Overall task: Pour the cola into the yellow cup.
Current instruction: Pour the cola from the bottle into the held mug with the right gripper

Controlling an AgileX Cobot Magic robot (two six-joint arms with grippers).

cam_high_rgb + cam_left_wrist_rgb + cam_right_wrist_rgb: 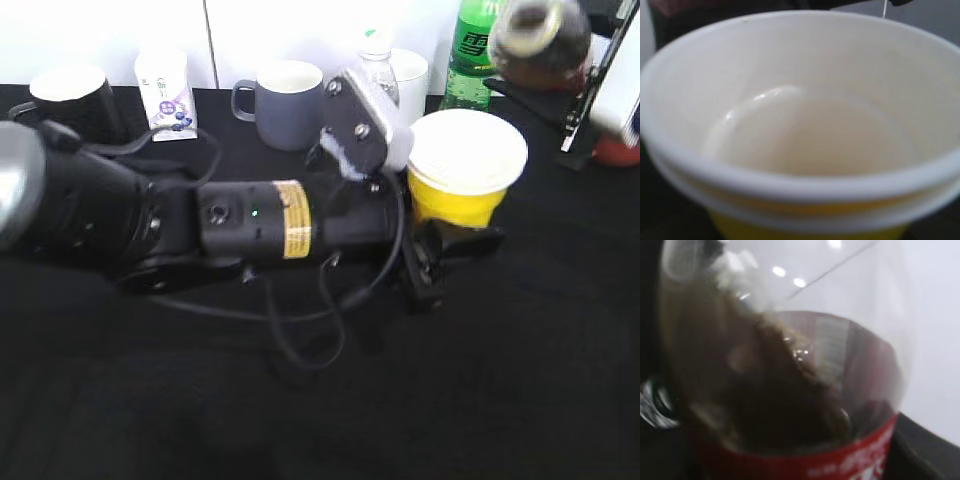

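Observation:
The yellow cup [462, 172] is held up right of centre above the black table, its white inside empty. My left gripper [445, 250] is closed round its lower wall. In the left wrist view the yellow cup [805, 135] fills the frame and hides the jaws. The cola [540, 40] is lifted and tilted at the top right, above and behind the cup, blurred. My right gripper [590, 85] holds it from the right. In the right wrist view the cola [785, 390] fills the frame, with dark liquid sloshing above the red label. Nothing is in the cup.
Along the back stand a black mug [70, 95], a white carton [165, 88], a grey mug [290, 102], a small water bottle [378, 62], a white cup [412, 72] and a green soda bottle [475, 50]. A red object [618, 150] sits at the right edge.

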